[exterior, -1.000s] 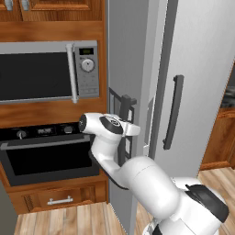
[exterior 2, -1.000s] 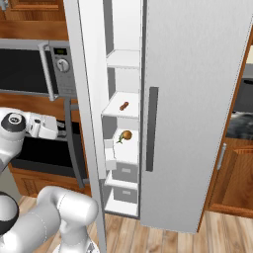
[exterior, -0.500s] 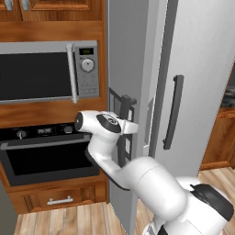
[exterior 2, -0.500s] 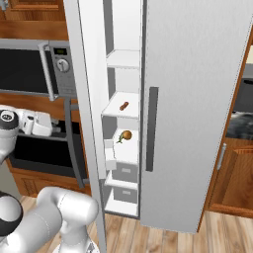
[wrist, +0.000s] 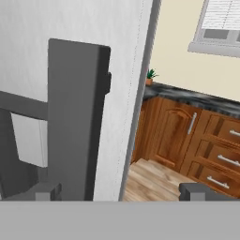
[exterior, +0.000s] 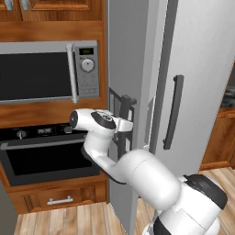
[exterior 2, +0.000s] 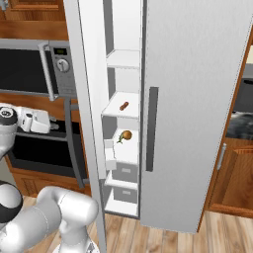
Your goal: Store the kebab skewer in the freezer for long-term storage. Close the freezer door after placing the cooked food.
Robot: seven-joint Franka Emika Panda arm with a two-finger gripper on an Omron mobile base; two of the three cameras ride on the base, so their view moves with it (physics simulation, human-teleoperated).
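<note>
Freezer (exterior 2: 123, 74) shelf holds kebab skewer (exterior 2: 124, 105); gripper (wrist: 121, 190) wide, outside freezer door (exterior: 131, 69).

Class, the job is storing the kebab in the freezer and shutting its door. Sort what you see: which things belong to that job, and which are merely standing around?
Belong to the job:
kebab, on a freezer shelf
freezer door, ajar
door handle
gripper, open beside the handle

Standing around:
microwave
oven
round orange item, shelf below

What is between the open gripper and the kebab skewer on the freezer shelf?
In the right base view, the freezer door stands between the gripper and the kebab skewer.
</note>
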